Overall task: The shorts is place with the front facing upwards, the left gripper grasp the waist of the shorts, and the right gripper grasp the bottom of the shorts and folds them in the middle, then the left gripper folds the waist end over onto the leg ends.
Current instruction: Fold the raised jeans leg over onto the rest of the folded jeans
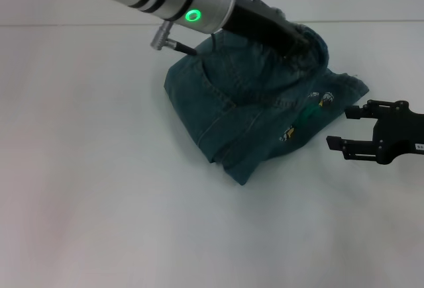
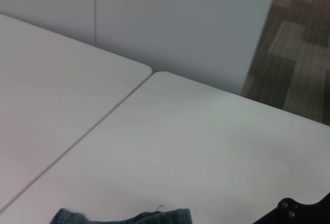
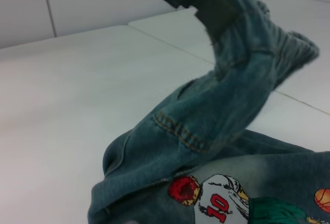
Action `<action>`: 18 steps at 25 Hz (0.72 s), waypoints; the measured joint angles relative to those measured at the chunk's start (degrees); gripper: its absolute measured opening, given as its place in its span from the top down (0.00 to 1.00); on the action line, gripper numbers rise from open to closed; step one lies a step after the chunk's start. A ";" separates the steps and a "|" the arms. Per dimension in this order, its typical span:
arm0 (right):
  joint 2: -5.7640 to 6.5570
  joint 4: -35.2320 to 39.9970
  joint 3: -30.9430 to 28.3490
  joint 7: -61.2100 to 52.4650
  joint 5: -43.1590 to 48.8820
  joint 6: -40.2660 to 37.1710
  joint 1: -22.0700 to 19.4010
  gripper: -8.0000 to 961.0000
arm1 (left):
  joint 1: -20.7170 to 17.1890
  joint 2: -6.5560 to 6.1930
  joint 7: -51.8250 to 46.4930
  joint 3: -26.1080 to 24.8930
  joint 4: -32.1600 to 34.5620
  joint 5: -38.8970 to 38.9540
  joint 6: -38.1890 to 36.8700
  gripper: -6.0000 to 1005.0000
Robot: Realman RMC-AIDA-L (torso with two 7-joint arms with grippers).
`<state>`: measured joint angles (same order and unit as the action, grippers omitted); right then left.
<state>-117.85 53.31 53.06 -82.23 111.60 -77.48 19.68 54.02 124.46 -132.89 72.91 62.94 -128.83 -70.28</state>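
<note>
The dark blue denim shorts (image 1: 245, 102) lie bunched on the white table, right of centre. One end is raised off the table at the far side. My left gripper (image 1: 295, 40) is shut on that raised end, and in the right wrist view the left gripper (image 3: 211, 7) pinches the fabric, which hangs in a fold above the printed part of the shorts (image 3: 227, 110). A strip of the denim (image 2: 124, 217) shows in the left wrist view. My right gripper (image 1: 344, 128) stands open and empty just right of the shorts, near the table surface.
The white table (image 1: 99, 189) stretches wide to the left and front. A seam (image 2: 77, 141) joins it to a second table. Grey wall panels and brown floor (image 2: 299, 44) lie beyond the far edge.
</note>
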 joint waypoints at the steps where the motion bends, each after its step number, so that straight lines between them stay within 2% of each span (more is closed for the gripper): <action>1: -0.01 0.01 -0.07 0.00 0.01 -0.01 -0.08 0.18 | 0.58 0.00 0.00 0.32 -0.65 0.14 0.60 0.83; 9: -0.10 -0.26 -0.29 0.40 0.07 -0.04 -0.53 0.18 | 4.28 -0.01 -0.17 3.22 -6.87 1.29 8.52 0.81; 17: -0.10 -0.23 -0.33 0.43 0.25 -0.06 -0.93 0.18 | 4.94 0.04 -0.16 5.28 -10.77 3.66 15.31 0.80; 18: -0.10 -0.23 -0.33 0.44 0.37 -0.07 -0.93 0.18 | 5.03 0.09 0.05 6.73 -12.22 5.12 17.91 0.80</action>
<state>-117.95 53.08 52.73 -81.79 111.97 -77.56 18.74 59.05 124.55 -132.83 79.63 50.72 -123.71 -52.37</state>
